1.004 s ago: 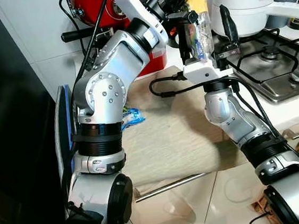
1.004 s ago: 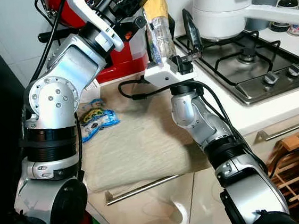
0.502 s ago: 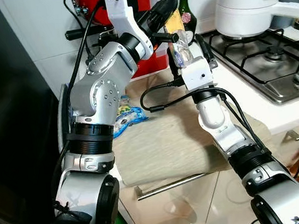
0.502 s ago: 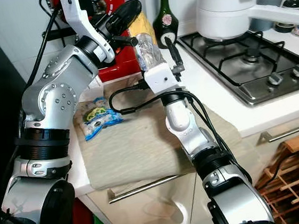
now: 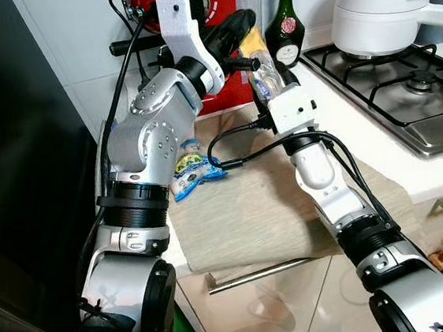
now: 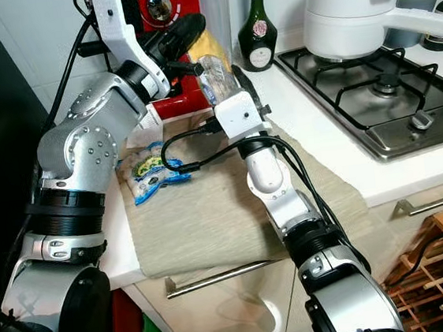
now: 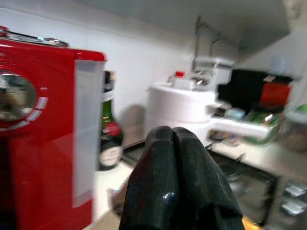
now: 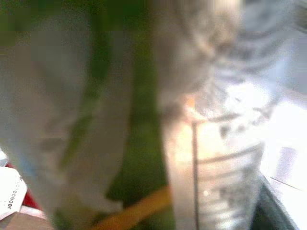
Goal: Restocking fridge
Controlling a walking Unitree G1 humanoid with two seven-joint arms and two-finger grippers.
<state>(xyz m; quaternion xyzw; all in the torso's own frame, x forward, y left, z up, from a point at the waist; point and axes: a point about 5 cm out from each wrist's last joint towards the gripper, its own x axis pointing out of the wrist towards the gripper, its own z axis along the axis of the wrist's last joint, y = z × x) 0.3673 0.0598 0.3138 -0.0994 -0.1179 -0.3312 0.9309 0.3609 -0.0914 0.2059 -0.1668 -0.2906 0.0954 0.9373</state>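
Kitchen counter (image 6: 313, 136) beside a gas hob (image 6: 388, 93), with a beige cloth (image 6: 211, 215) spread over the near edge; places are given relative to this cloth. Behind the cloth stood a red appliance (image 6: 162, 14), and behind its right corner a dark green bottle (image 6: 252, 28). A white pot (image 6: 351, 6) sat on the hob, well to the right of the cloth. On the cloth's left rear corner lay a small printed packet (image 6: 150, 169).

The right gripper (image 6: 224, 74) was raised above the rear edge of the cloth, its black fingers pinching a clear plastic packet with a yellow part (image 6: 212, 62); the right wrist view showed crinkled clear wrapping (image 8: 225, 143) close against the lens, blurred. The left gripper (image 7: 175, 182) was lifted just beside that packet, above the cloth's rear edge, its two fingers pressed together on nothing.

Step in hand, as judged: an item had been lifted from the counter and was held for carrying, so restocking was at an early stage. The next move would call for turning toward the dark tall panel (image 5: 25, 179) left of the cloth, possibly the fridge, and keeping a firm pinch on the slippery wrapping. The printed packet remained to be fetched.
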